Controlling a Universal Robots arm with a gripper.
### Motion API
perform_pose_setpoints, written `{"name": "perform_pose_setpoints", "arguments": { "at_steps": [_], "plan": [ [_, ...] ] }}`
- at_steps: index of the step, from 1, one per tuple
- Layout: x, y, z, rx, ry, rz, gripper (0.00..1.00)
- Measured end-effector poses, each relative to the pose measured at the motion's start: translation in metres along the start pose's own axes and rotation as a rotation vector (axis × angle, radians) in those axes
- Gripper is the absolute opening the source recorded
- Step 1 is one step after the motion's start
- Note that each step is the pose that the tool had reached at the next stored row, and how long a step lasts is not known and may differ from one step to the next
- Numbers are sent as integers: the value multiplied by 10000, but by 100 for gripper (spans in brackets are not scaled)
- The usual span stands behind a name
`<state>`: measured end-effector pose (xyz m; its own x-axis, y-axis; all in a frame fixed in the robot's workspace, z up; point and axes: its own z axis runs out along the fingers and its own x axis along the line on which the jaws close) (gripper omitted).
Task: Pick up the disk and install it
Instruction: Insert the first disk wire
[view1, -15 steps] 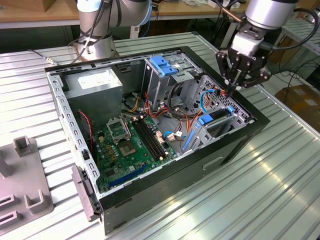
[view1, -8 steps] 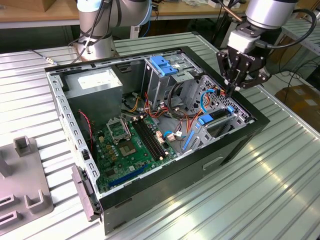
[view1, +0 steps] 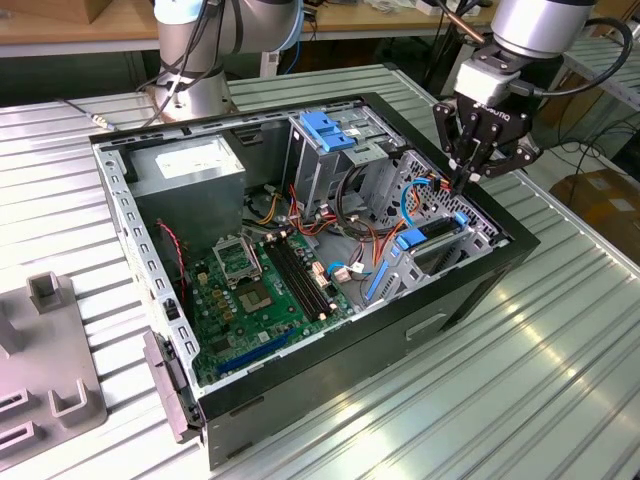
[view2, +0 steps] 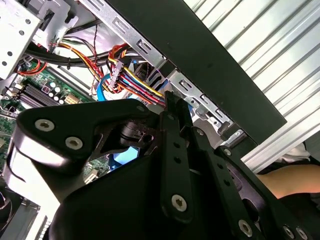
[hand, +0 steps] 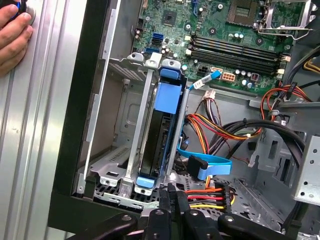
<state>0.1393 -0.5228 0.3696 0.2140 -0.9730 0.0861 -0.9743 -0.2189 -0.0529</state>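
The disk (hand: 164, 102) stands on edge in the drive bay at the case's front corner, its blue bracket facing up, a blue tab at each end. In the exterior view the disk (view1: 433, 240) sits low in that bay on the exterior view's right. My gripper (view1: 463, 180) hangs just above the bay's far end, its fingers nearly closed, with something thin between them. In both wrist views the black fingers (hand: 172, 202) (view2: 172, 112) point down beside the coloured power wires (hand: 210, 192), close to the disk's end tab (hand: 145, 181).
The open black computer case (view1: 470, 290) lies on a ribbed metal table (view1: 560, 370). Inside are the green motherboard (view1: 265, 290), a grey power supply (view1: 190, 165), a metal drive cage with a blue latch (view1: 325, 130) and loose cables. A person's hand (hand: 12, 35) rests on the table beside the case.
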Motion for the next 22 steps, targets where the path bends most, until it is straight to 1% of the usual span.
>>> {"name": "perform_pose_setpoints", "arguments": {
  "at_steps": [5, 7, 8, 9, 10, 11, 14, 15, 17, 18, 22],
  "plan": [
    [0, 0, 0, -2, 0, 15, 17],
    [0, 0, 0, -8, 4, 91, 17],
    [0, 0, 1, -16, 8, 183, 17],
    [0, 0, 0, -35, 21, 402, 17],
    [0, 0, 2, -68, 41, 783, 17],
    [0, 0, 3, -86, 53, 993, 17],
    [-1, 1, 3, -113, 58, 1285, 17],
    [-1, 2, 2, -117, 35, 1355, 17],
    [-2, 3, 3, -109, -63, 1423, 17],
    [-2, 6, 2, -105, -98, 1446, 17],
    [-2, 7, 3, -105, -105, 1456, 17]
  ]
}}
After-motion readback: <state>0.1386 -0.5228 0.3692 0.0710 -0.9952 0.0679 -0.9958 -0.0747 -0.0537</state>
